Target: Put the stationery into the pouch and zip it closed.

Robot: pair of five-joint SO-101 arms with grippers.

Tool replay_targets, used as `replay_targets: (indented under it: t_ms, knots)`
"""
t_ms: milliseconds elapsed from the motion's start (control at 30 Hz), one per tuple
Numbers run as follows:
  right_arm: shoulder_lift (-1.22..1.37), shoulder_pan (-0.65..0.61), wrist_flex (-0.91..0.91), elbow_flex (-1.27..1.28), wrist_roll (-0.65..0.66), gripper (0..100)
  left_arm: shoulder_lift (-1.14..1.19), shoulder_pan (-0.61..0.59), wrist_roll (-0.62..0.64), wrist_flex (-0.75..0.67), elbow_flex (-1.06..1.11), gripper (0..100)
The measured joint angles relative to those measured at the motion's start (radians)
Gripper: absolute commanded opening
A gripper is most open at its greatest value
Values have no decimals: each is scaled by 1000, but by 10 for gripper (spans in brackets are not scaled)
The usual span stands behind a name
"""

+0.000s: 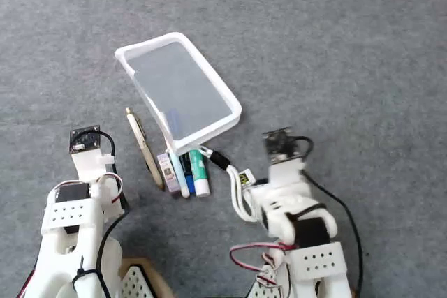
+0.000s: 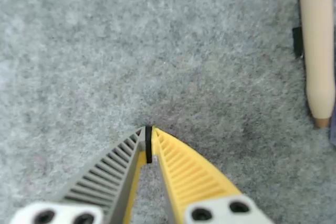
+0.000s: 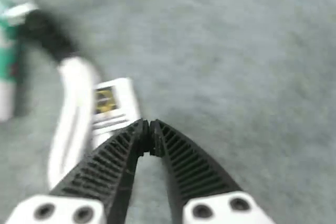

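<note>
Grey table [image 1: 349,54], see-through pouch [image 1: 178,92] with white edge, tan pen [image 1: 144,148], green and white tube [image 1: 199,169], white strap [image 1: 239,204] with black end, left gripper [image 2: 148,130] one grey ridged finger and one yellow, right gripper [image 3: 148,128] black ridged fingers

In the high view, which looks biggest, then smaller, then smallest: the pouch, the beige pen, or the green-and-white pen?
1. pouch, clearly largest
2. beige pen, long and thin
3. green-and-white pen, shortest

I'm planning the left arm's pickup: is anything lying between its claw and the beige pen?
Nothing visible does. Bare grey table surface lies between the shut left claw and the beige pen.
</note>
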Motion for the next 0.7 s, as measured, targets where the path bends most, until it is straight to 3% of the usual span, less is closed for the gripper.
replay_targets:
  t_ms: [167,433,700]
  knots:
    - [0,-91,12,-44,32,226,11,34,-107,37,-51,29]
    - [28,-147,-40,-115,31,226,11,52,-91,35,-51,29]
    - [482,-175,-91,-410,-78,230,11,37,-66,35,-51,29]
